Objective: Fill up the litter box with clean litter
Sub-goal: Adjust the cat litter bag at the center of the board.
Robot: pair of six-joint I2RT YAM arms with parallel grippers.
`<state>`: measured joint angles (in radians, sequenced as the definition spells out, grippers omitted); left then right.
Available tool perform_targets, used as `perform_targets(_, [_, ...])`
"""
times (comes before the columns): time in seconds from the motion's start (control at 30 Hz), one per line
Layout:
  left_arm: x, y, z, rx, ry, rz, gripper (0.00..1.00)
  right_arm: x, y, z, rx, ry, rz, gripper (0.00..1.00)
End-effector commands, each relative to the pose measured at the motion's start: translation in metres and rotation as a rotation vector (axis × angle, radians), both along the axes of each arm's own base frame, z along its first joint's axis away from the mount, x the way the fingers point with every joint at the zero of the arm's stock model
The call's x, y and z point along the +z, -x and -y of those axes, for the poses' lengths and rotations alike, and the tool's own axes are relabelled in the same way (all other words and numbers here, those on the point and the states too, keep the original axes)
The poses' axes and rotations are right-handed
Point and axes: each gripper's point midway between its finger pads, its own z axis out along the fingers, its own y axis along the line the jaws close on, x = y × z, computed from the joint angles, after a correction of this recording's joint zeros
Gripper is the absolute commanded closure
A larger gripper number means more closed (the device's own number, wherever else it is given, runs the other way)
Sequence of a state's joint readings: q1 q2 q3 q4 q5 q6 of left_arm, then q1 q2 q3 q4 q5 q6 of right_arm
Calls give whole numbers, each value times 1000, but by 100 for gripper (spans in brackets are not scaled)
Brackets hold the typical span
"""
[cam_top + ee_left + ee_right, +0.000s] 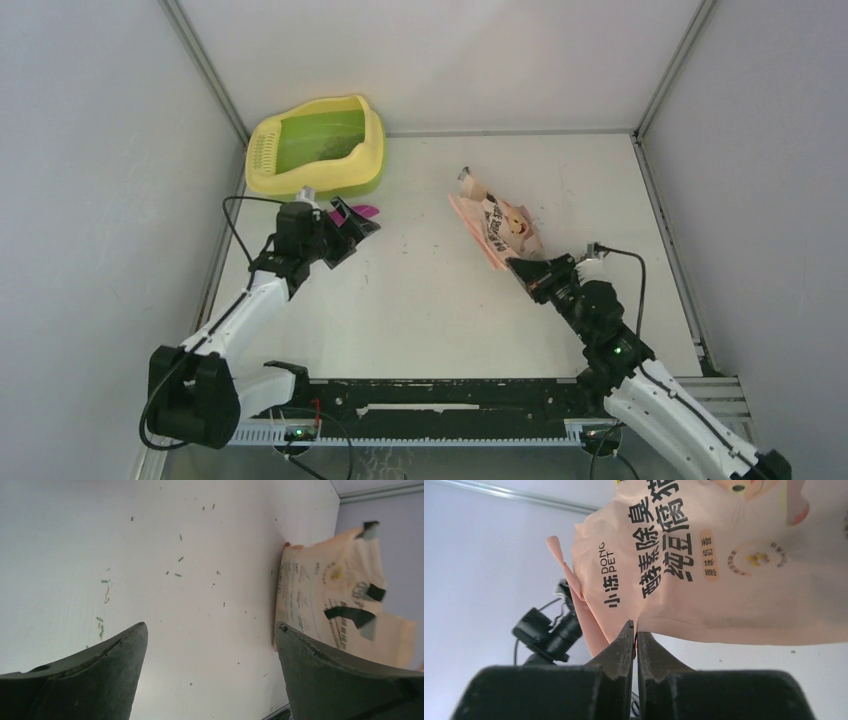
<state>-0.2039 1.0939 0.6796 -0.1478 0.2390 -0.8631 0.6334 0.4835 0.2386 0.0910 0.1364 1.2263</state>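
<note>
Overhead view. The litter box (350, 178) sits at the far left corner of the bench (420, 310), its basin showing only faint specks, so filling is judged not yet begun. The bag (497, 228) is held up at a tilt mid-bench, well apart from the box. The right end effector (520, 268) is closed on the bag's near edge, a hold probably chosen so the bag can be tipped with its far end toward the box. The left end effector (358, 222) hangs wide open, empty, just beside the scoop (365, 211) and near the box. Stray litter (178, 559) dots the bench.
</note>
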Motion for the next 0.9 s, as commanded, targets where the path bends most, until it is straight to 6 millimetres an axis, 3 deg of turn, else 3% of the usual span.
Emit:
perform_targets(0.0, [54,-40,20,-16,121,120,0,55,7,9,69,-116,81,90])
perform_targets(0.2, [84,-40,73,-73,199,180,0,72,6,21,71,-232,72,90])
perform_targets(0.33, [83,-34,135,-154,253,162,3,74,7,28,31,-314,37,89])
perform_targets(0.47, [52,-21,187,-215,254,87,8,75,15,36,-3,-363,62,89])
perform_targets(0.57, [21,-10,190,-168,301,40,24,79,18,39,-7,-366,81,89])
perform_targets(0.63, [6,-5,186,-142,322,12,27,79,18,35,13,-357,76,89])
perform_targets(0.7, [4,0,190,-160,338,1,29,76,19,31,32,-352,67,89])
perform_targets(0.87, [11,-4,228,-240,358,-16,29,74,18,21,54,-360,71,89])
